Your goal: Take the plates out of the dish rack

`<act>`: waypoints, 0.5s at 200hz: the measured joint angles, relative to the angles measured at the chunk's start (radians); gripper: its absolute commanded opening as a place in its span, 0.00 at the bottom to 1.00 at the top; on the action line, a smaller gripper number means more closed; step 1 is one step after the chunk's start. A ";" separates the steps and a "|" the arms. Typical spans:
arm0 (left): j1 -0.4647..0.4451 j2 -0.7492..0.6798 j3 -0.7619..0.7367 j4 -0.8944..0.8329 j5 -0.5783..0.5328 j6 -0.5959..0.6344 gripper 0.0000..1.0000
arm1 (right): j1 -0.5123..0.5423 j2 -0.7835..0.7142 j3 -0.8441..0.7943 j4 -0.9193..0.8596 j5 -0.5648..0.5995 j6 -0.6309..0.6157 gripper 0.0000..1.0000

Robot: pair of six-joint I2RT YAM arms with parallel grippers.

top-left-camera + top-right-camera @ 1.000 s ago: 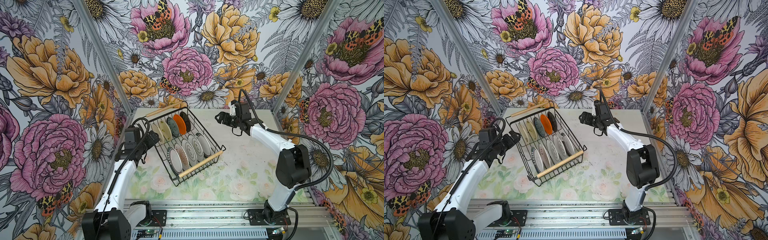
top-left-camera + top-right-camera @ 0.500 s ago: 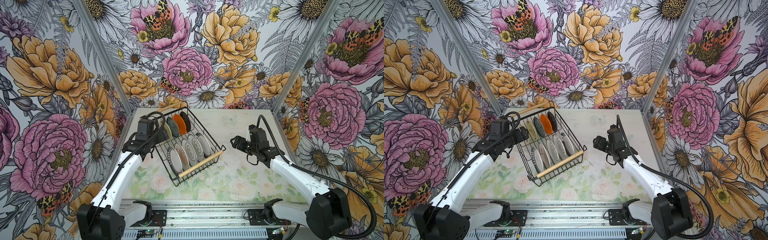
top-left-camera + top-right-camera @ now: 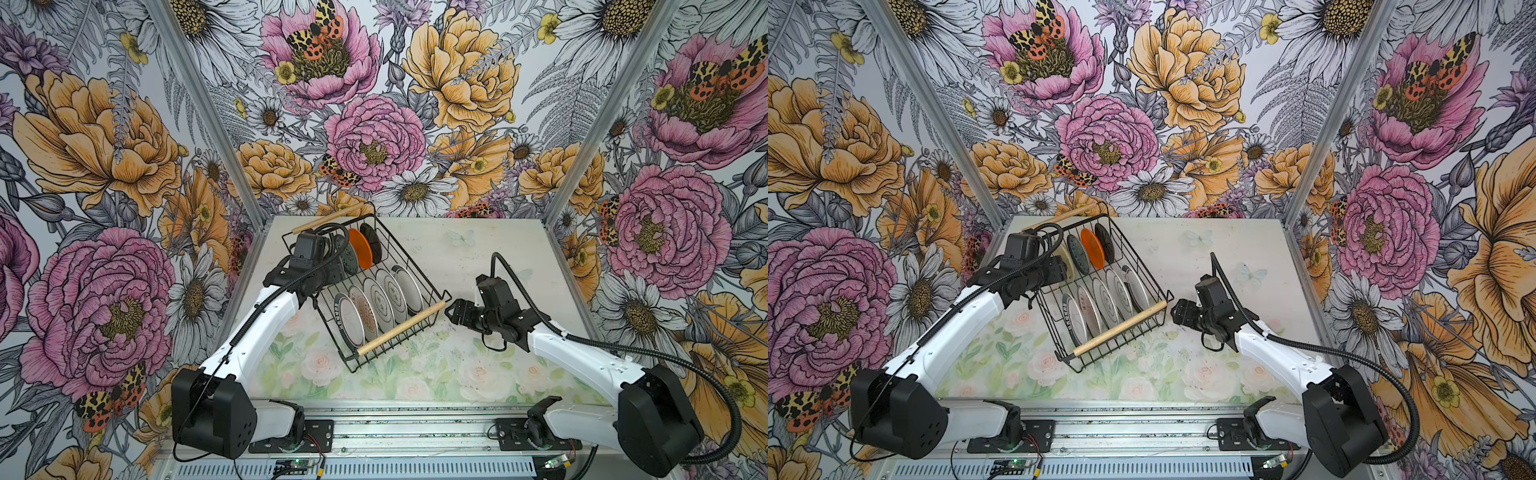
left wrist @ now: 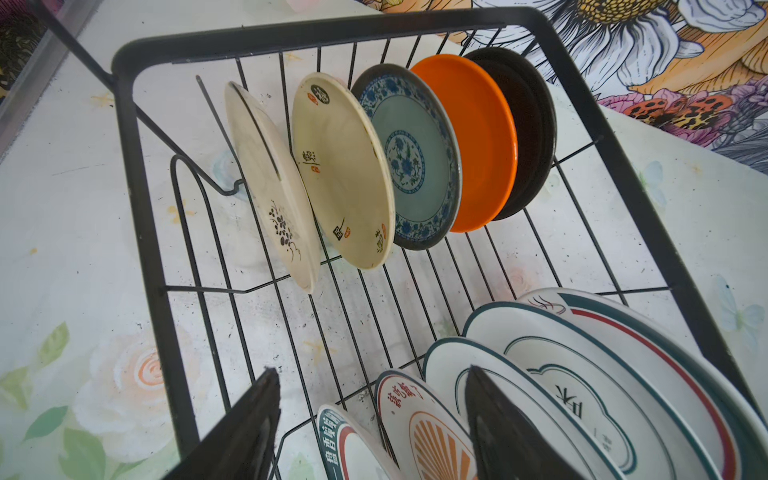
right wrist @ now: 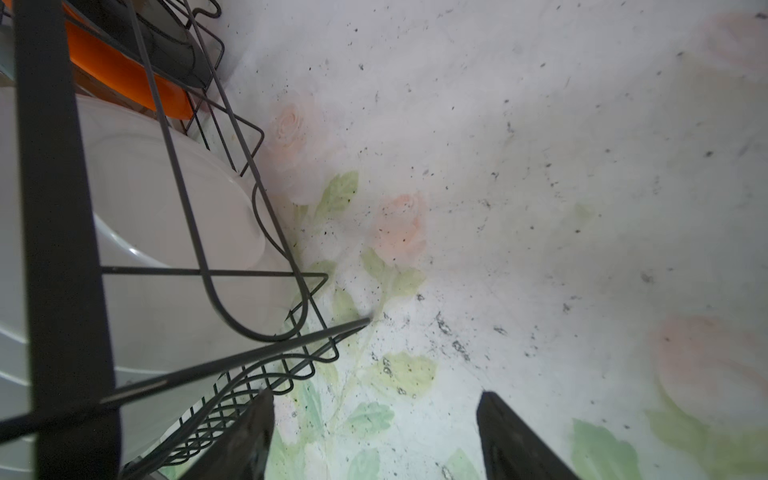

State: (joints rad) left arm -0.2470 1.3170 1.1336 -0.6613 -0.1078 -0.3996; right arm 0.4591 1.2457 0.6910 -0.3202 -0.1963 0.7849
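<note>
In both top views the left gripper point(image 3: 331, 272) hung over the back-left part of the dish rack point(image 3: 401, 329), its jaws mostly hidden under the wrist. The right gripper point(image 3: 455, 318) stood parted and empty just beside the rack's near right corner, low over the table point(image 3: 490, 245). The table's pale rose print was speckled with dark marks, and bold floral walls point(image 3: 374, 137) closed three sides. The rack sat skewed, left of centre, with the plates point(image 3: 376, 307) on edge in two rows.

From the left wrist, the fingers point(image 4: 249, 424) stood apart with nothing between them, above white, dark-rimmed plates. Beyond stood two cream plates, a teal-patterned one, an orange plate point(image 4: 478, 141) and a black one.

From the right wrist, the open fingers framed bare table beside the rack's corner.
</note>
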 measured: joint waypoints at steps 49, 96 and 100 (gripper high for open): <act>0.000 0.000 -0.023 0.024 0.003 -0.001 0.65 | 0.020 0.050 0.000 0.079 -0.044 0.027 0.78; 0.002 0.003 -0.060 0.041 0.003 -0.001 0.63 | 0.022 0.092 -0.018 0.164 -0.090 0.057 0.78; 0.002 0.003 -0.062 0.043 0.003 -0.001 0.63 | 0.022 0.098 -0.023 0.174 -0.091 0.062 0.78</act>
State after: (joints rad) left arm -0.2451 1.3197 1.0718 -0.6182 -0.1043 -0.4004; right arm 0.4812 1.3441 0.6685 -0.1459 -0.2871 0.8467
